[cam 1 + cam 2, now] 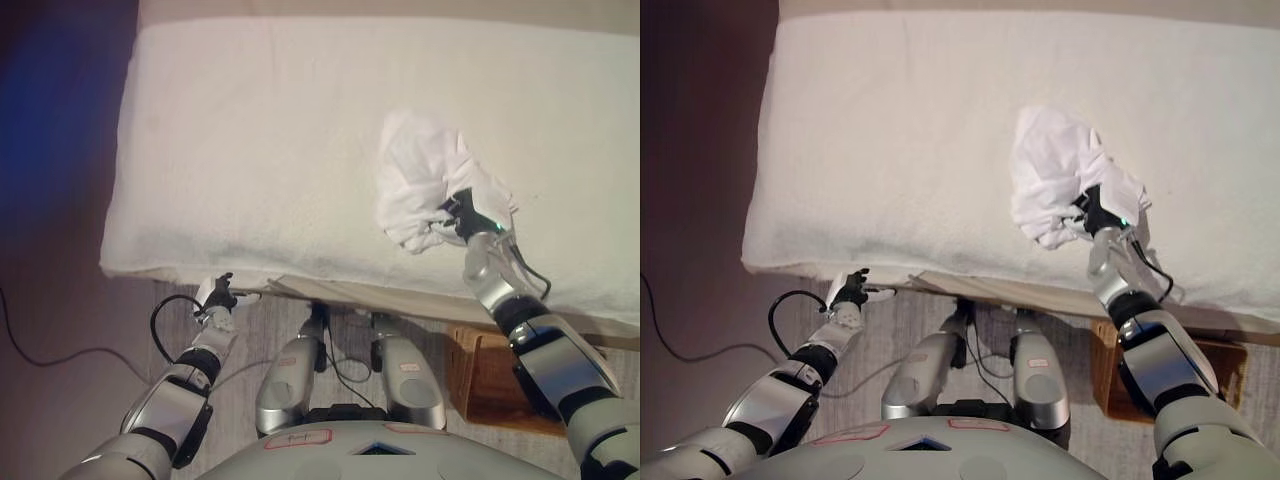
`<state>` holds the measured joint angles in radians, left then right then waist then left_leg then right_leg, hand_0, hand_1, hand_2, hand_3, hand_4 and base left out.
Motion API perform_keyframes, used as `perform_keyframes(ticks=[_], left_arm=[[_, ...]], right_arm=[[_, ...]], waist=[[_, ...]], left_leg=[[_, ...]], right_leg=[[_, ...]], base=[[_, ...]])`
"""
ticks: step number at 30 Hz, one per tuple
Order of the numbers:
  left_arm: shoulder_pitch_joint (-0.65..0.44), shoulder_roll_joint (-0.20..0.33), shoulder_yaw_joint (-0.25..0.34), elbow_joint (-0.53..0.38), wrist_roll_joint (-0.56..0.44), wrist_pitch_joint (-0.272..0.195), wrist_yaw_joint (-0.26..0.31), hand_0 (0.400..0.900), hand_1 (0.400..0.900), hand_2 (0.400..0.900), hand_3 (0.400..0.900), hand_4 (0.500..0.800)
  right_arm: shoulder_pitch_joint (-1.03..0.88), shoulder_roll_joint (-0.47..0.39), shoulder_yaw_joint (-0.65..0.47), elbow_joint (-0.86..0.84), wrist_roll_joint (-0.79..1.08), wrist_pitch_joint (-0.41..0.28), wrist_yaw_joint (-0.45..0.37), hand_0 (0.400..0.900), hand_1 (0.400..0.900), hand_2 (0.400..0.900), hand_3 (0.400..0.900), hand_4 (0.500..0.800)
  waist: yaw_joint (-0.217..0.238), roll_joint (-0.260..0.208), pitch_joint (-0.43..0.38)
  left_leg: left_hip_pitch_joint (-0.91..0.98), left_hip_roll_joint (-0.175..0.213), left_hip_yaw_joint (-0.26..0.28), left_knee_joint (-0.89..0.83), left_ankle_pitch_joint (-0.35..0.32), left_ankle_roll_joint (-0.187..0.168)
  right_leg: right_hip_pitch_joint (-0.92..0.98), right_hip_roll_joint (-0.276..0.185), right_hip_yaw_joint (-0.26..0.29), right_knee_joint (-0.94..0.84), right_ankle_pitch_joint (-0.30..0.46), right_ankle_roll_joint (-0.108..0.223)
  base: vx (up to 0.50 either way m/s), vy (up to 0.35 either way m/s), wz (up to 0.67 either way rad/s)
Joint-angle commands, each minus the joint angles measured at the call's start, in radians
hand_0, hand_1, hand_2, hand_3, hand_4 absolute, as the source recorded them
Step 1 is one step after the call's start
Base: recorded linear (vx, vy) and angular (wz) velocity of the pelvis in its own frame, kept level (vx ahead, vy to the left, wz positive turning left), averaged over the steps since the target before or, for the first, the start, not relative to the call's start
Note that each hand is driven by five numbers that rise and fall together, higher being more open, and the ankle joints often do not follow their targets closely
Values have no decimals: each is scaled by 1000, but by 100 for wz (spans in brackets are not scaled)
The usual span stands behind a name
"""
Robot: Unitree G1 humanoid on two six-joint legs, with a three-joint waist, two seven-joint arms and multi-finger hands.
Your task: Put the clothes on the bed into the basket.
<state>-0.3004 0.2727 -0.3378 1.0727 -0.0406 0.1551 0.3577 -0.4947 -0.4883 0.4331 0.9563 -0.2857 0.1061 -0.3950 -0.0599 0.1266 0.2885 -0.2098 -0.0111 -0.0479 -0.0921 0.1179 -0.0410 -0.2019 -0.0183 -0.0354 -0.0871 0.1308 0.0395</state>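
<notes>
One crumpled white cloth garment [425,180] is in our right hand [462,215], whose dark fingers are curled into the lower right folds of the bundle and clamped on it. The garment lies bunched on the wide bed with its white towelling cover [270,130], near the bed's front edge and right of its middle, the cloth rising from our hand toward the far side. Our right arm comes up over the front edge of the bed to reach it. Below that edge, near the bed's front right corner, we see part of a brown wooden basket [480,385] standing on the floor, partly hidden by our right arm. Our left hand [216,296] hangs just below the bed's front edge near its front left corner, holding nothing; its fingers are fully spread.
</notes>
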Motion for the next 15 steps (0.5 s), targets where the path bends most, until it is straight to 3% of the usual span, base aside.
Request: perform_keyframes(ticks=[1, 15], left_arm=[[29, 5, 8, 96, 57, 4, 13, 900, 900, 900, 900, 800], [80, 63, 61, 56, 86, 16, -17, 900, 900, 900, 900, 800]], right_arm=[[94, -92, -62, 106, 8, 26, -18, 400, 400, 400, 400, 500], [230, -317, -317, 256, 33, 62, 27, 400, 400, 400, 400, 500]], waist=[[-45, -29, -147], [-112, -40, -249]], left_leg=[[135, 16, 78, 5, -125, -11], [270, 26, 178, 5, -167, -2]], right_leg=[[-5, -2, 80, 0, -46, 36], [88, 32, 156, 0, -50, 53]], base=[[-9, -29, -27], [-18, -25, -29]])
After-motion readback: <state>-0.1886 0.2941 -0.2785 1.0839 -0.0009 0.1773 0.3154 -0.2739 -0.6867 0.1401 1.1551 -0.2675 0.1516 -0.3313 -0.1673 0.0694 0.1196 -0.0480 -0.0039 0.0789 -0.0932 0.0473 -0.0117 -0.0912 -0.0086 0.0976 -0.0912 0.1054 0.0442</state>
